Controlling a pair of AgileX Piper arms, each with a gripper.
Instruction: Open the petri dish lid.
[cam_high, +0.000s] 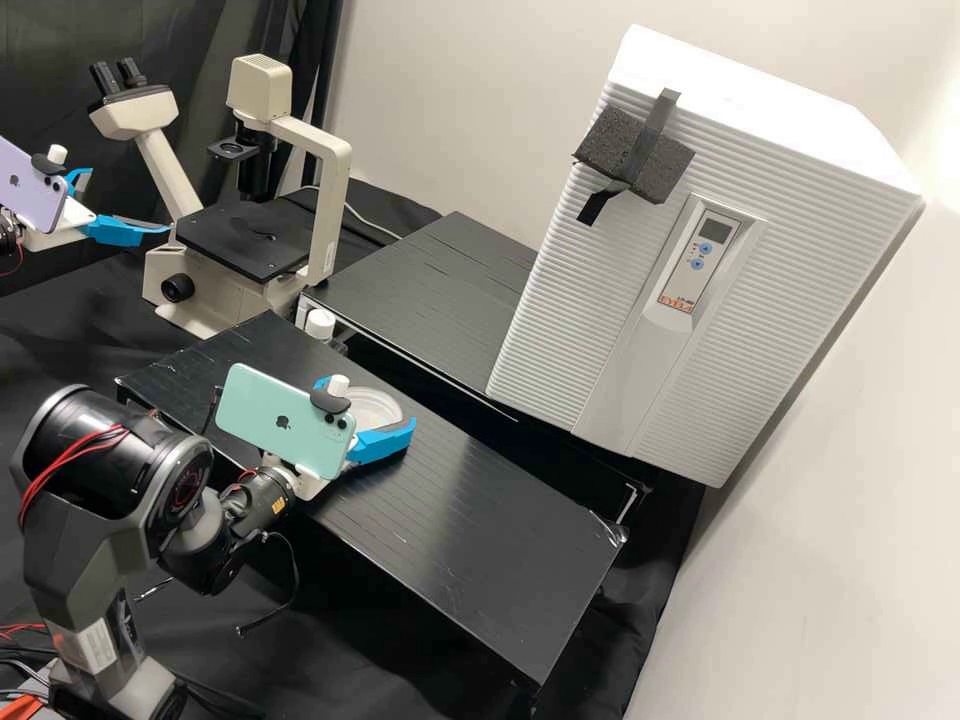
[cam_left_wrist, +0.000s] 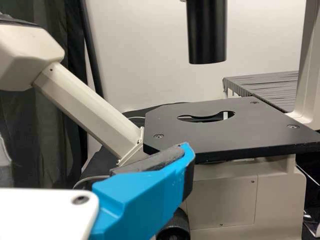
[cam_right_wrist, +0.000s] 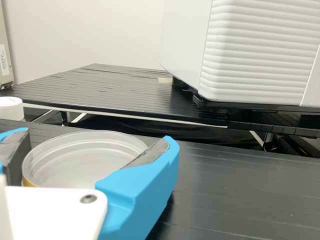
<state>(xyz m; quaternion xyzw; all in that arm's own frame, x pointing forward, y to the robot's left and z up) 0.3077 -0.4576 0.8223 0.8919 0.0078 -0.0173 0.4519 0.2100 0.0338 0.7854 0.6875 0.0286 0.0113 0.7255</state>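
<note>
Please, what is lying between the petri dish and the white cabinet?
In the right wrist view, between the petri dish and the cabinet come a blue finger, a strip of the front black table, a dark gap, then the rear black table.

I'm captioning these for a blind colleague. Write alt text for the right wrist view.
Right gripper, its blue fingers closed on a round clear petri dish above a black bench. Beyond are a white cap and a ridged white box.
</note>
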